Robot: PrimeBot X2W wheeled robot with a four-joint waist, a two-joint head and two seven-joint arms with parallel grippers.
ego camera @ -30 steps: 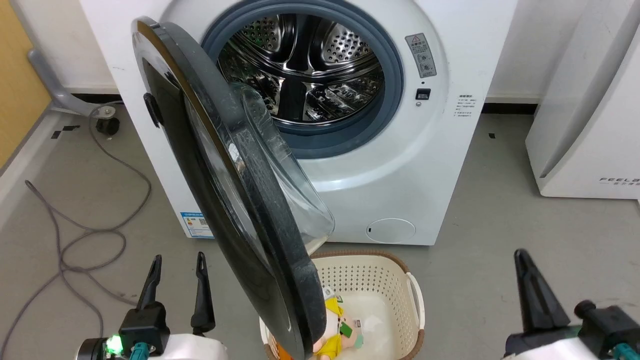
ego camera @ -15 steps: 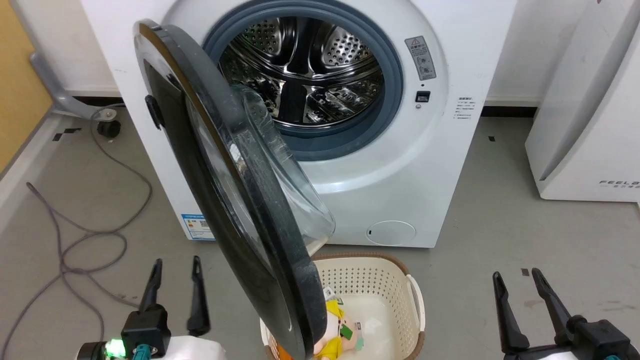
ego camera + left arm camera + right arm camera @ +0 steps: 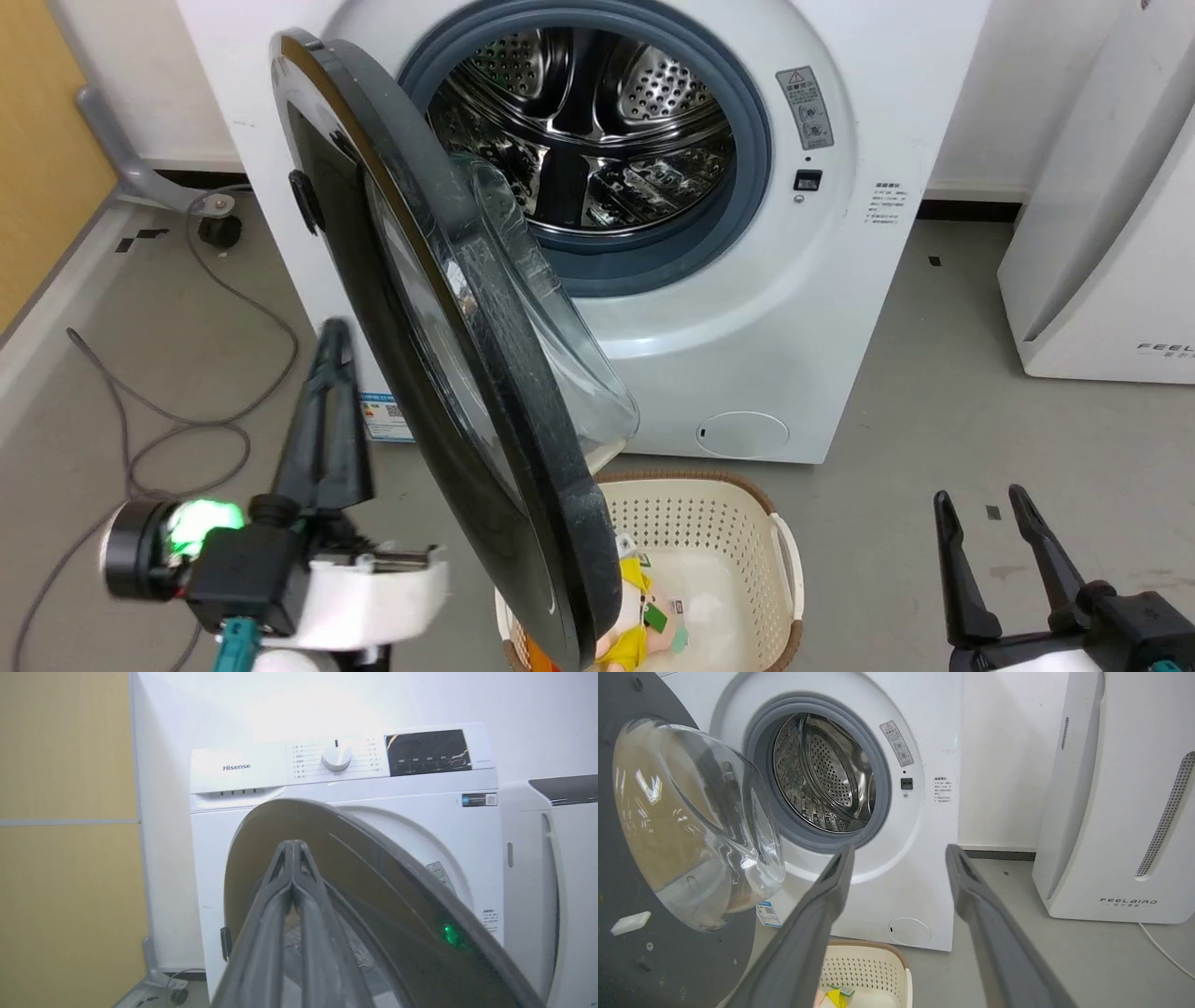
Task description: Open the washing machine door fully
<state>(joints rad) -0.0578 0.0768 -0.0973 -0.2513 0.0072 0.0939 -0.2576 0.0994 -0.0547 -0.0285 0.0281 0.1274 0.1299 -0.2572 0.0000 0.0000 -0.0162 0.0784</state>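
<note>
— Grey floor (image 3: 980, 373), washing machine (image 3: 822, 308) at the far wall. Is the door (image 3: 373, 308) fully open?
— Not yet: it stands half swung, left. The left end effector (image 3: 331, 341) is closed beside it, the right end effector (image 3: 980, 497) open.

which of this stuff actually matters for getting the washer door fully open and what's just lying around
Part of the job:
washing machine door, partly open
washing machine
left gripper, jaws shut, by the door's outer face
right gripper, jaws open

Just lying about:
laundry basket
plush toy in it
white appliance at the right
</note>
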